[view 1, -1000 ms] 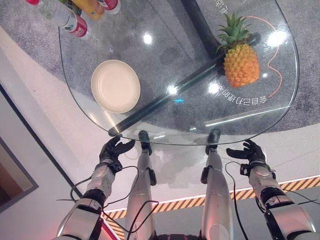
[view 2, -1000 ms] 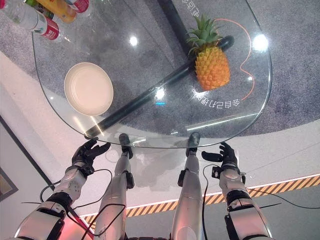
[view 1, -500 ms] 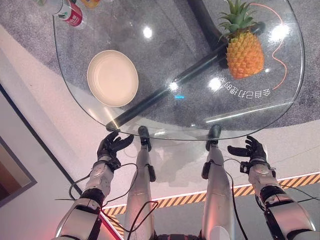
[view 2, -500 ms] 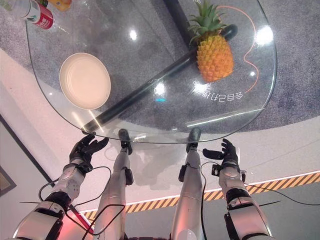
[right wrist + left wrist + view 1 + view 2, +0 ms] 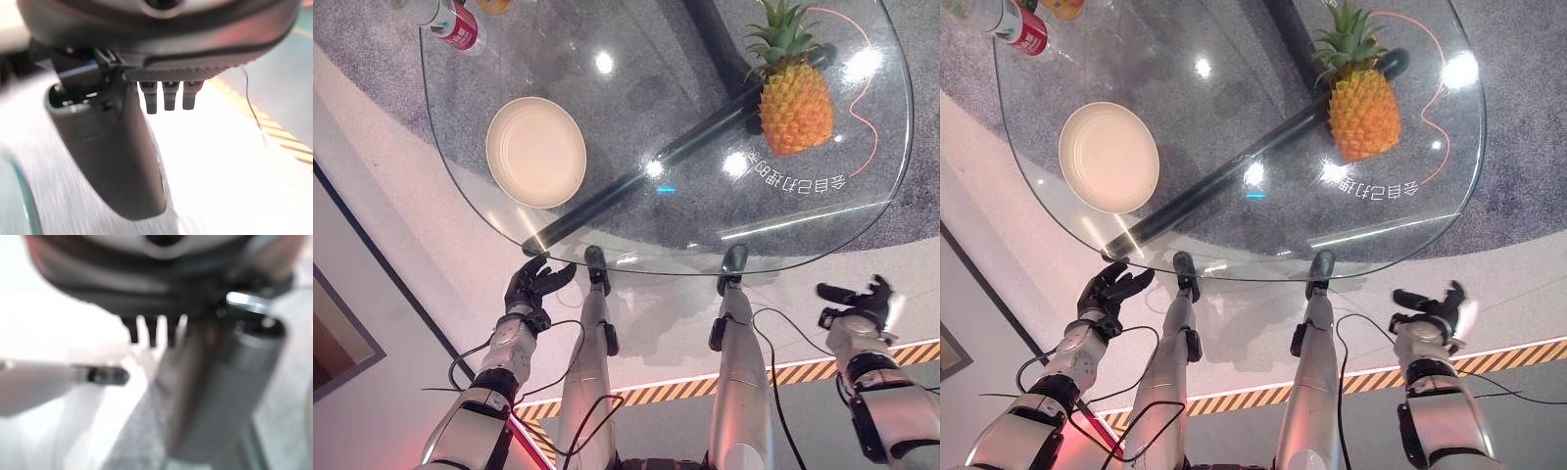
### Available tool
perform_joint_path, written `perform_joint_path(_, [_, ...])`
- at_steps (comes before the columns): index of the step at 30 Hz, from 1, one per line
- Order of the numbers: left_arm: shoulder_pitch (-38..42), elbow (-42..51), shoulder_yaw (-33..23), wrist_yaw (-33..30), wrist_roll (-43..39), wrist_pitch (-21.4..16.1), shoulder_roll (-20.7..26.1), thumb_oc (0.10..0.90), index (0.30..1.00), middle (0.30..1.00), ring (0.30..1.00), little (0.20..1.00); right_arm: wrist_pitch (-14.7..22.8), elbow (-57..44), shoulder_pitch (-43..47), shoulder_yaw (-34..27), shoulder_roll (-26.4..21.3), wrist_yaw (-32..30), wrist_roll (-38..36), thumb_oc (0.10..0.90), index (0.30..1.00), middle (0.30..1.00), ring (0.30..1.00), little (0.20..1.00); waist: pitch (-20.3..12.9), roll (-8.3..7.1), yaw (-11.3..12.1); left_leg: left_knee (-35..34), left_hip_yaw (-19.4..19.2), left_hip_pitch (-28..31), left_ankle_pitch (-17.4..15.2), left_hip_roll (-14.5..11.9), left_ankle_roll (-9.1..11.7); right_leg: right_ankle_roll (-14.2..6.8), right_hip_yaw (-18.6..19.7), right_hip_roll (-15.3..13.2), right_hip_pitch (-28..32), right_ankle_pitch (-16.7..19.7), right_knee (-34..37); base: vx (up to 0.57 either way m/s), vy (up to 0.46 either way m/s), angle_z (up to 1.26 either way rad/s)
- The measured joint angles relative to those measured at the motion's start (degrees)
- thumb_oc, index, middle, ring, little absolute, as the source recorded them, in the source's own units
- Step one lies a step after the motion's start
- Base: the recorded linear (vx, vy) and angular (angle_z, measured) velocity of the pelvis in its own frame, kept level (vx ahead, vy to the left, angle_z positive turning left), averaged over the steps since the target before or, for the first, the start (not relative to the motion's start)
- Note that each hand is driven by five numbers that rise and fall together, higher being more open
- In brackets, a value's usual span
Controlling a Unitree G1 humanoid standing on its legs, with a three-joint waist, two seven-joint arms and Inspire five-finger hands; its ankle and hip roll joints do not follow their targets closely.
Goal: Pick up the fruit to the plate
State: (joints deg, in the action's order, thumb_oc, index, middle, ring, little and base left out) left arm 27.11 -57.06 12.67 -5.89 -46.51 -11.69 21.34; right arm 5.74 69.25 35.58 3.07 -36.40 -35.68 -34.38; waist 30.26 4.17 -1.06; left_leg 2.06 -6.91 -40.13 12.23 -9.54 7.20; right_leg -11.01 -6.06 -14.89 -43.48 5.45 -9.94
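I am seeing my left hand (image 5: 536, 285) hovering below the near edge of the table (image 5: 607, 117), fingers (image 5: 530, 265) loosely spread and holding nothing, much where it was half a second ago. My right hand (image 5: 858, 299) is the one that is changing: it is now sitting further out to the right and a little higher than before, well clear of the table's near edge. Its fingers (image 5: 166, 95) are showing straight and relaxed in the right wrist view, with the thumb sticking out beside them, gripping nothing.

Past the hands, the round glass table is standing over grey carpet, with a dark bar (image 5: 636, 186) running diagonally under the glass. The whole view is sitting slightly differently than a moment ago, so I am reading that as the camera moving.

The plate (image 5: 536, 151) is lying empty on the left part of the table. White writing (image 5: 798, 179) is showing on the glass near the fruit; I am not reading it off.

The pineapple (image 5: 795, 103) is standing on the far right of the table, well apart from the plate. Its long axis is running near to far, orange body toward me and green crown pointing away.

At the far left edge, bottles (image 5: 455, 20) are standing, one with a red label.
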Motion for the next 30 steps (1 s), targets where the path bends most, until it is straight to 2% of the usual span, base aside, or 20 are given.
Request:
perform_joint_path(8, [0.0, -1.2, 0.0, -1.0, -0.1, 1.0, 1.3, 0.800, 0.900, 0.900, 0.900, 0.900, 3.2, -5.7, 4.1, -0.9, -3.7, -12.0, -1.1, 0.800, 0.900, 0.900, 0.900, 0.900, 0.2, -0.72, 0.1, -0.1, 0.1, 0.0, 0.0, 0.0, 0.0, 0.1, -0.1, 0.0, 0.1, 0.1, 0.3, 0.00, 0.000, 0.00])
perform_joint_path(12, [0.2, -1.3, 0.2, -1.0, -0.1, 1.0, 2.1, 0.800, 0.900, 0.900, 0.900, 0.900, 7.6, -8.7, 6.1, -1.6, -4.8, -15.9, -2.7, 0.800, 0.900, 0.900, 0.900, 0.900, 0.2, -0.73, 0.8, -0.2, 0.1, 0.0, 0.1, 0.1, 0.1, 0.1, -0.2, -0.1, 0.2, 0.2, 0.3, 0.00, 0.042, 0.01])
perform_joint_path(14, [0.2, -1.5, 0.2, -1.1, -0.1, 1.0, 2.2, 0.800, 0.900, 0.900, 0.900, 0.900, 10.7, -11.9, 6.3, -2.0, -4.9, -16.8, -3.4, 0.800, 0.900, 0.900, 0.900, 0.900, 0.2, -0.73, 0.8, -0.2, 0.3, 0.0, 0.1, 0.2, 0.2, 0.1, -0.5, -0.1, 0.4, 0.3, 0.4, -0.01, 0.049, 0.03])
perform_joint_path(16, [0.2, -1.4, 0.2, -1.1, -0.1, 1.0, 2.2, 0.800, 0.900, 0.900, 0.900, 0.900, 12.1, -15.6, 6.1, -1.8, -4.9, -17.6, -3.4, 0.800, 0.900, 0.900, 0.900, 0.900, 0.2, -0.75, 0.8, -0.2, 0.3, 0.0, 0.1, 0.2, 0.2, 0.1, -0.5, -0.2, 0.4, 0.3, 0.4, 0.01, 0.045, 0.01])
perform_joint_path(19, [0.2, -1.1, 0.2, -1.1, -0.1, 1.0, 2.2, 0.800, 0.900, 0.900, 0.900, 0.900, 14.2, -28.7, 4.5, -1.2, -4.8, -19.2, -3.0, 0.800, 0.900, 0.900, 0.900, 0.900, 0.2, -0.75, 0.7, -0.2, 0.3, 0.0, 0.1, 0.2, 0.2, 0.1, -0.5, -0.2, 0.4, 0.3, 0.5, -0.01, 0.056, 0.00])
perform_joint_path(24, [-0.2, -0.1, 0.1, -1.1, 0.0, 0.9, 1.9, 0.800, 0.900, 0.900, 0.900, 0.900, 13.9, -44.6, 2.9, 0.5, -4.2, -19.6, 3.7, 0.800, 0.900, 0.900, 0.900, 0.900, 0.3, -0.76, 0.6, -0.2, 0.3, 0.0, 0.1, 0.3, 0.1, 0.1, -0.5, -0.2, 0.4, 0.3, 0.6, -0.01, 0.068, 0.00])
perform_joint_path(26, [-0.4, -0.1, 0.0, -1.1, 0.2, 0.7, 1.4, 0.800, 0.900, 0.900, 0.900, 0.900, 12.3, -51.2, 1.8, 1.8, -4.0, -19.6, 8.6, 0.800, 0.900, 0.900, 0.900, 0.900, 0.3, -0.77, 0.7, -0.6, 0.2, 0.0, 0.1, 0.4, 0.1, 0.1, -0.5, -0.3, 0.4, 0.4, 0.9, 0.01, 0.053, 0.01])
perform_joint_path(30, [-0.8, -0.2, -0.3, -1.1, 0.7, 0.1, 0.4, 0.800, 0.900, 0.900, 0.900, 0.900, 9.6, -56.0, 1.4, 2.8, -3.1, -19.3, 14.2, 0.800, 0.900, 0.900, 0.900, 0.900, 0.3, -0.81, 0.7, -1.1, 0.0, 0.1, 0.2, 0.8, 0.0, 0.0, -0.5, -0.6, 0.4, 0.4, 1.2, -0.01, 0.046, 0.02])
